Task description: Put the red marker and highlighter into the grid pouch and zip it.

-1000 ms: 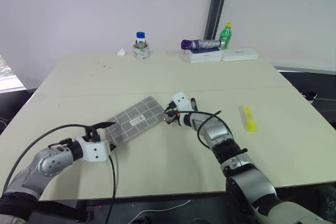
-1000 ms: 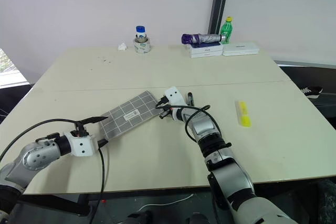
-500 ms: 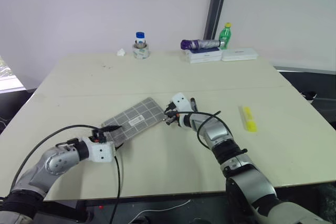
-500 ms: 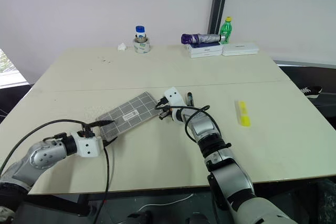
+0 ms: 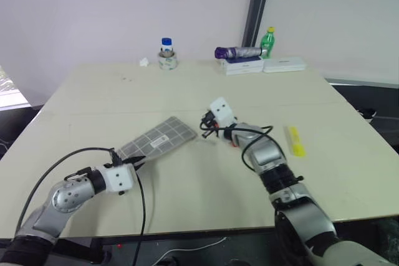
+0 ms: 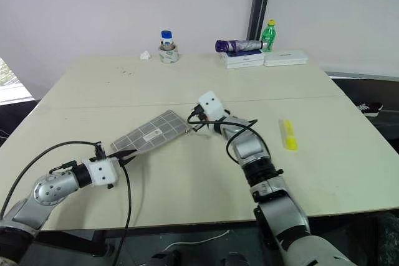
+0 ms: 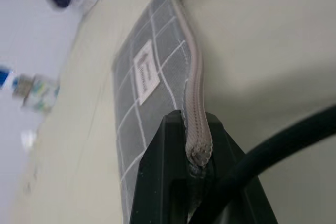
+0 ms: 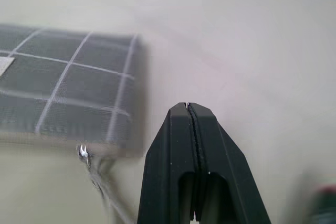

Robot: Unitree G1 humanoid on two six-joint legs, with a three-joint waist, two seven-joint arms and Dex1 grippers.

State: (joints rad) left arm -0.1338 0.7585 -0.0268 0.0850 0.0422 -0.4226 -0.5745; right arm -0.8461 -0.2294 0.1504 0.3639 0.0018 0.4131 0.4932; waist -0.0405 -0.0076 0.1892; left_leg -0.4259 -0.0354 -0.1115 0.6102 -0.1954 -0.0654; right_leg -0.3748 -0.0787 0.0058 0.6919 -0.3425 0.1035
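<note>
The grid pouch (image 5: 159, 140) is tilted, its near edge raised off the table, grey with white lines and a white label. My left gripper (image 5: 136, 161) is shut on the zipper edge at the pouch's near left end (image 7: 152, 103). Just past the pouch's far right corner hovers my right gripper (image 5: 204, 123), shut with nothing between its fingers (image 8: 178, 129). The zipper pull and its cord (image 8: 86, 156) hang at that corner, apart from the fingers. The yellow highlighter (image 5: 294, 140) lies on the table right of my right arm. The red marker is mostly hidden by that arm; a red blur (image 8: 321, 195) shows in the right wrist view.
Along the table's far edge stand a blue-capped bottle on a tape roll (image 5: 166, 54), a purple folded umbrella on white boxes (image 5: 240, 54), a green bottle (image 5: 268, 40) and a crumpled tissue (image 5: 144, 62). Black cables loop from both wrists over the near table.
My left gripper closed onto the pouch's near end and slid slightly right. My right gripper lifted up off the pouch's far corner. The pouch turned a little.
</note>
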